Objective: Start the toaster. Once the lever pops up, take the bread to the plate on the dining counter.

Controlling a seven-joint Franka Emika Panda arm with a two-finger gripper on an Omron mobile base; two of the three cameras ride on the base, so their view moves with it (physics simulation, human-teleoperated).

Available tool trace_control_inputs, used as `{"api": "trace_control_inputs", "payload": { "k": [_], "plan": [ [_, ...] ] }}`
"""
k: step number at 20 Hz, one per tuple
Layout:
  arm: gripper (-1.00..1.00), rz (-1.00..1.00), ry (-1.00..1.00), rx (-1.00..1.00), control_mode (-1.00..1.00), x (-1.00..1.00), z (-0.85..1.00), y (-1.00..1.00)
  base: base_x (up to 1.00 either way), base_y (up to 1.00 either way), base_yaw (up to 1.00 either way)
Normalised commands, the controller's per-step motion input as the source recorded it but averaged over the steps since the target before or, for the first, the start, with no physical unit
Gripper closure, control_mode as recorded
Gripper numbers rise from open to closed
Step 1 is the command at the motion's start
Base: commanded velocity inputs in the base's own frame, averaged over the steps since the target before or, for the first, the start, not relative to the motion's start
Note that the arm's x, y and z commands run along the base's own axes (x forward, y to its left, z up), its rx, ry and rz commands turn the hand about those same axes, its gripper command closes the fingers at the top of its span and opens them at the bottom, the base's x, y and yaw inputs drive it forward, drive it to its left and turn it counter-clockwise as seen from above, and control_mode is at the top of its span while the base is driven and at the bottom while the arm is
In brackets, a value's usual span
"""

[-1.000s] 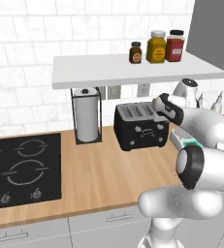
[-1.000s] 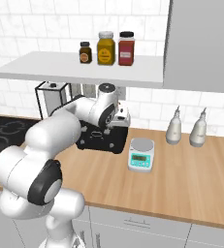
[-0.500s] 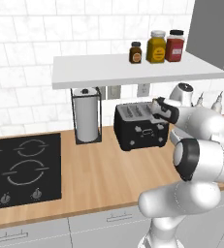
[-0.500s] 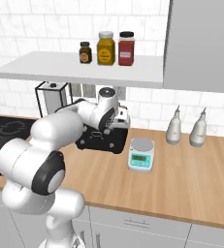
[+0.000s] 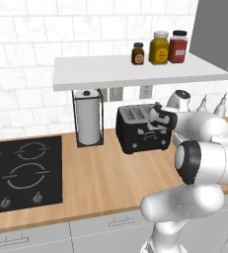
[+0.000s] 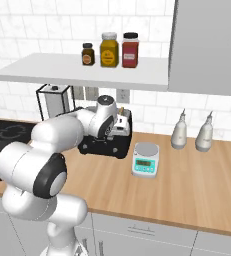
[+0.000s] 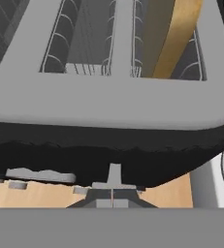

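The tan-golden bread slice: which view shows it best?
The hand view: the tan-golden bread slice stands large in a slot of the black four-slot toaster. The right base view shows a sliver; in the left base view I cannot make it out.

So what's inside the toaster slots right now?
The bread stands in one slot of the toaster; the slot beside it shows only wire guides. Its lower part is hidden in the slot.

You will find no text you can read anywhere here. The three jars [image 6: 108,49] on the shelf [image 6: 82,71] carry coloured labels, but they show only as plain patches with no letters. The white scale [image 6: 146,159] on the surface has a small green display, too small to give you any digits. The toaster [image 5: 140,128] has grey controls on its face with no markings you can make out.
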Motion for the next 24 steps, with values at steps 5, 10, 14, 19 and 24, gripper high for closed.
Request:
{"api": "trace_control_inputs", "payload": {
  "k": [5,10,14,19,24],
  "plan": [
    [1.0,-0.01,0.0,-0.01,-1.0,0.02,-0.38,0.0,0.0,0.0,0.0],
    [1.0,-0.03,0.0,-0.02,-1.0,0.0,-0.57,0.0,0.0,0.0,0.0],
    [1.0,-0.03,0.0,-0.03,-1.0,0.0,-0.52,0.0,0.0,0.0,0.0],
    [1.0,0.0,0.0,-0.02,-1.0,0.0,-0.22,0.0,0.0,0.0,0.0],
    [1.0,0.0,0.0,-0.03,-1.0,-0.01,-0.09,0.0,0.0,0.0,0.0]
  ]
}}
